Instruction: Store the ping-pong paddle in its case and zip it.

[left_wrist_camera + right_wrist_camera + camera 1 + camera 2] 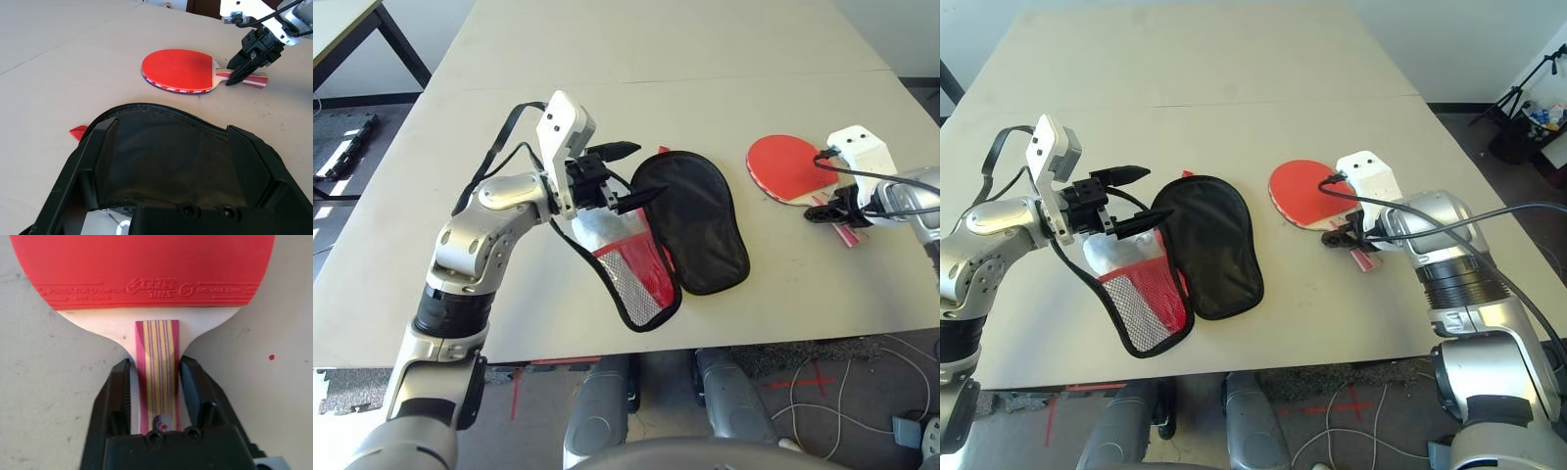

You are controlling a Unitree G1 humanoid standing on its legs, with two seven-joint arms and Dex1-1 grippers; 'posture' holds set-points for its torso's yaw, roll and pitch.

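- Currently at the pick-up step: right gripper (155, 382) angled down over the ping-pong paddle (790, 166), black fingers (116, 396) clamped against both sides of the striped wooden handle (156, 362), close to the blade, likely so the bat stays balanced when raised.
- Paddle flat on the table (607, 59), red rubber face up, well apart from the case (690, 220) on the robot's right side of it, handle pointing toward the robot.
- Case spread open on the table, black lining up, mesh-pocket half (641, 284) folded out beside it toward the robot's left, presumably to leave the mouth free for the blade.
- Left gripper (631, 176) level above the case's left side, fingers (1126, 174) wide apart, nothing between them, apparently waiting to steady the fabric.
- Not yet done: lifting, inserting, zipping.
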